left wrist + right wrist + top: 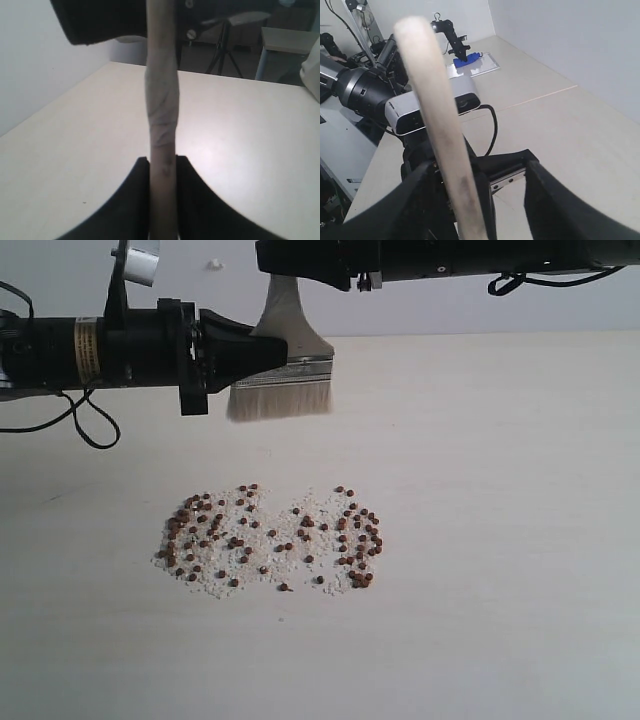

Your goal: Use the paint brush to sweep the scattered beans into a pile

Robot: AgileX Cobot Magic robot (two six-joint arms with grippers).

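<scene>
A pale table (520, 570) runs back to a plain grey wall, and nothing on it is swept yet. The beans (270, 535) lie in the lower centre of the exterior view as a wide, loose patch with pale grit among them, denser at its left and right ends and thin in the middle. No pile so far.

Up in the upper left of that frame we have the paint brush (285, 365) hanging in the air, bristles down, well clear of the table and of the beans. The left gripper (163, 167) comes in from the left edge and has its jaws clamped tight on the brush, as its wrist view makes plain. The right gripper (480, 165) reaches in along the top edge with its jaws wide. They straddle the handle with a clear gap on one side, so it grips nothing.

We judge this as the set-up step, getting a working hold on the brush. Next, the right gripper needs to close on the handle, then the left one let go, with the brush still up in the air.
</scene>
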